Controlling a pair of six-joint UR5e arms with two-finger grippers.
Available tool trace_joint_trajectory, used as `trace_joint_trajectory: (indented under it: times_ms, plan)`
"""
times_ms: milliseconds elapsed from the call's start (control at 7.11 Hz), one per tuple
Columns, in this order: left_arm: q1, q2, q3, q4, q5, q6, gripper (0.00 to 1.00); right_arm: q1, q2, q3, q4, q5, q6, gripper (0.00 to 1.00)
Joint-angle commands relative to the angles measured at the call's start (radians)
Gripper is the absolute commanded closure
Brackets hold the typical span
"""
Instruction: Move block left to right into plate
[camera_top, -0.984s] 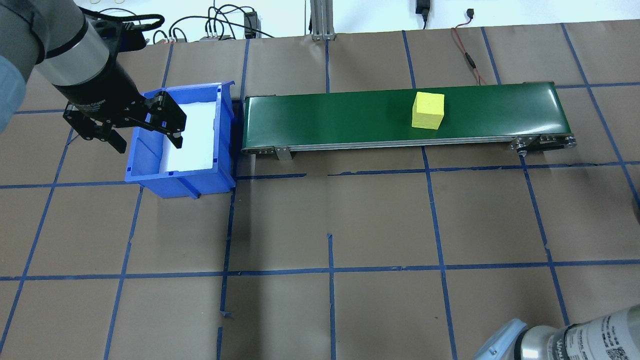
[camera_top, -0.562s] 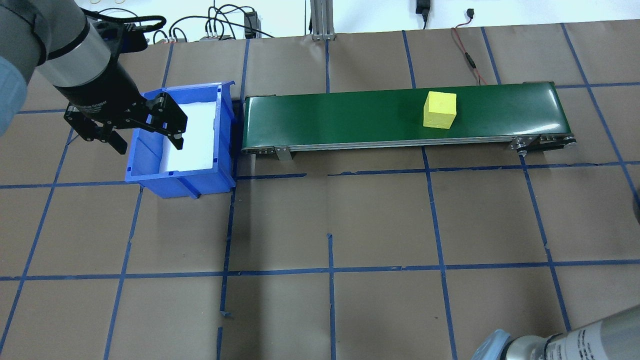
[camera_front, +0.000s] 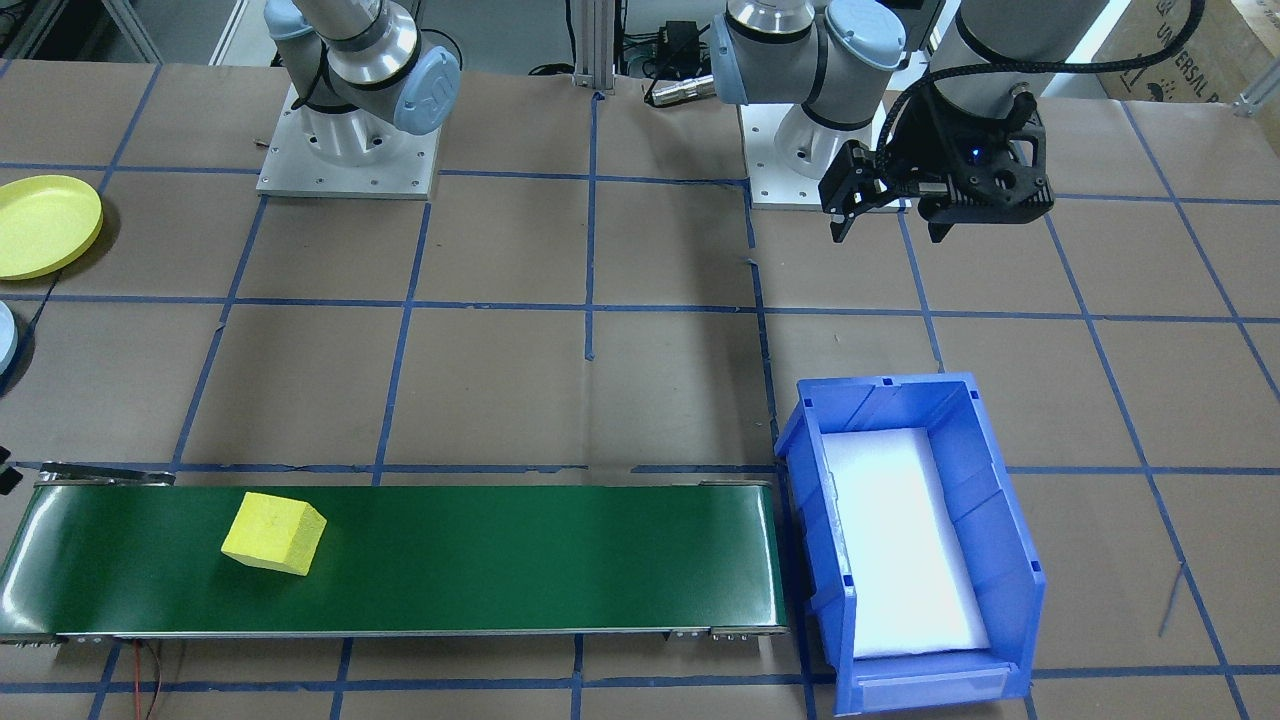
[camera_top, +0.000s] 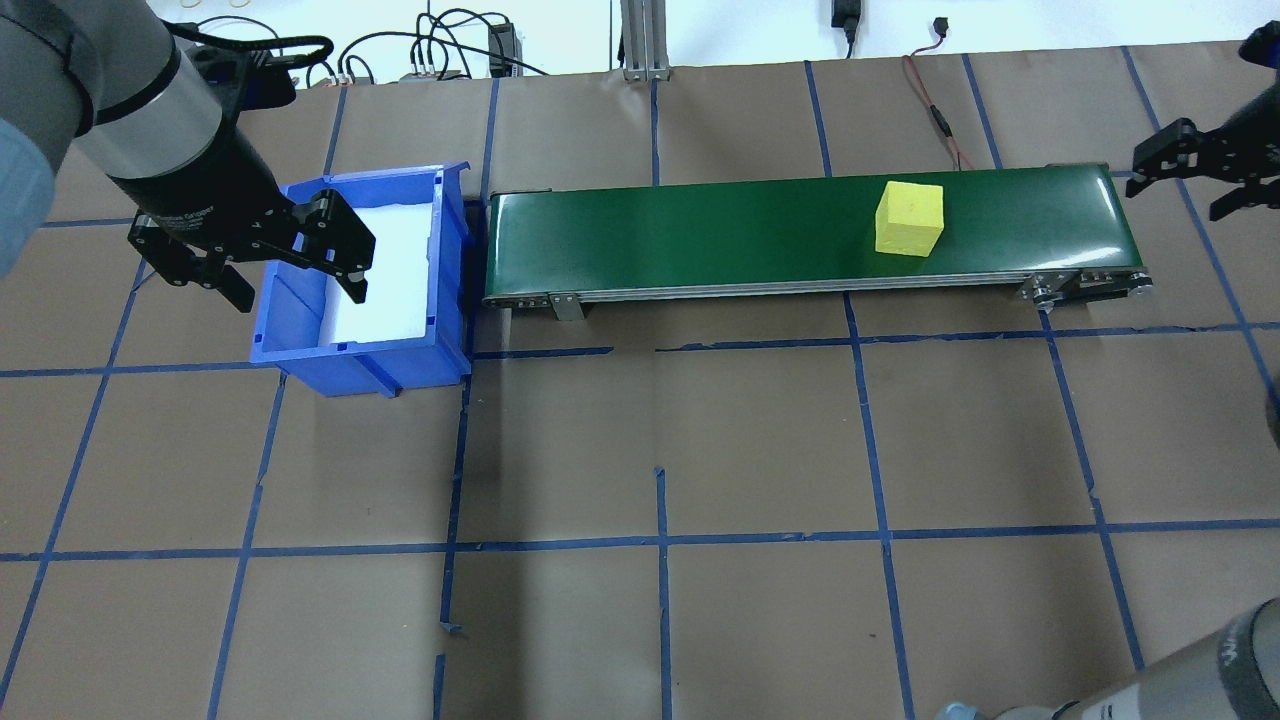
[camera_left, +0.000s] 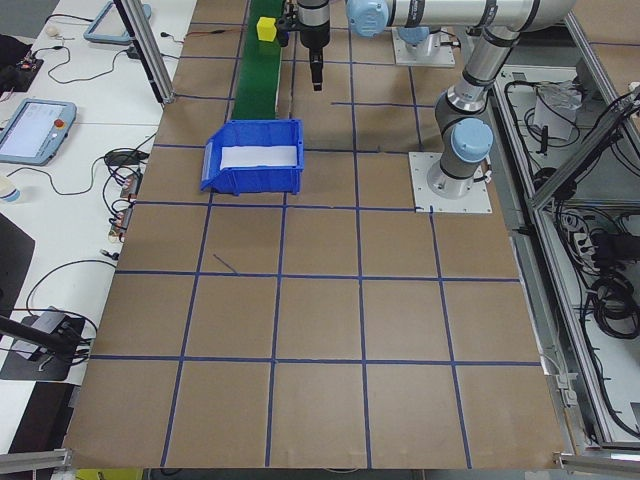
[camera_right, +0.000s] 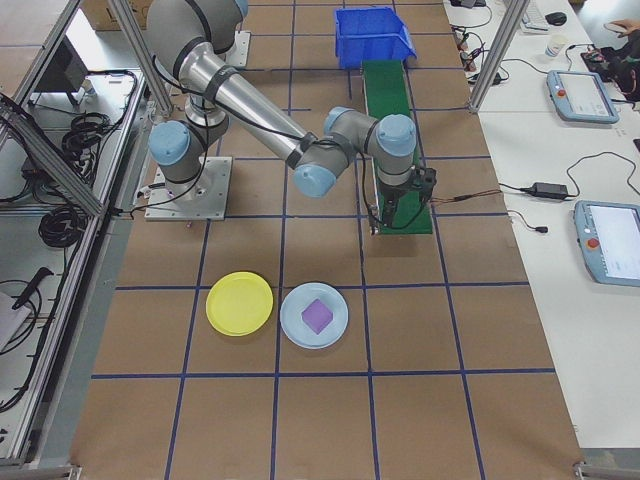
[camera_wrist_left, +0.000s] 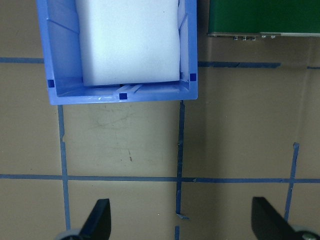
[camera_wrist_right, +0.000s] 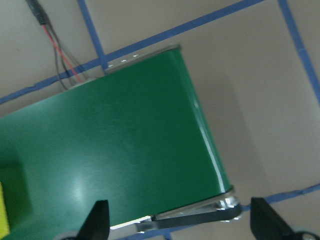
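A yellow block (camera_top: 910, 218) rides on the green conveyor belt (camera_top: 680, 235), toward its right end; it also shows as the block (camera_front: 273, 533) in the front view. The yellow plate (camera_front: 45, 225) lies on the table to the robot's right, the same plate (camera_right: 239, 303) standing empty. My right gripper (camera_top: 1185, 195) hangs open above the belt's right end, right of the block; its wrist view shows the belt end below the gripper (camera_wrist_right: 180, 220) and a sliver of block (camera_wrist_right: 2, 210). My left gripper (camera_top: 298, 288) is open and empty above the table, short of the bin on my side.
A blue bin (camera_top: 290, 315) with white foam inside stands against the belt's left end. A light-blue plate (camera_right: 300, 330) holding a purple block (camera_right: 316, 315) lies beside the yellow plate. Cables (camera_top: 930, 100) run along the table's far edge.
The yellow block has travelled to the right along the belt. My right gripper has come into the overhead view at the right edge. The left arm has stayed put.
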Motion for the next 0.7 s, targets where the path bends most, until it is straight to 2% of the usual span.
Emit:
trace_joint_trajectory:
  times_ms: [0, 141, 281, 562]
  plan:
    - [0.0, 0.003, 0.0, -0.001, 0.004, 0.0, 0.0, 0.048, 0.015, -0.003, -0.002, 0.158, 0.167, 0.0]
    - [0.001, 0.003, 0.0, 0.0, 0.004, 0.002, 0.0, 0.049, 0.03, -0.012, -0.008, 0.238, 0.186, 0.0]
    - [0.003, 0.003, 0.0, 0.0, 0.002, 0.002, 0.0, 0.053, 0.032, -0.017, -0.008, 0.281, 0.233, 0.0]
    - [0.003, 0.003, 0.0, 0.0, 0.002, 0.002, 0.0, 0.095, 0.045, -0.014, -0.02, 0.296, 0.255, 0.0]
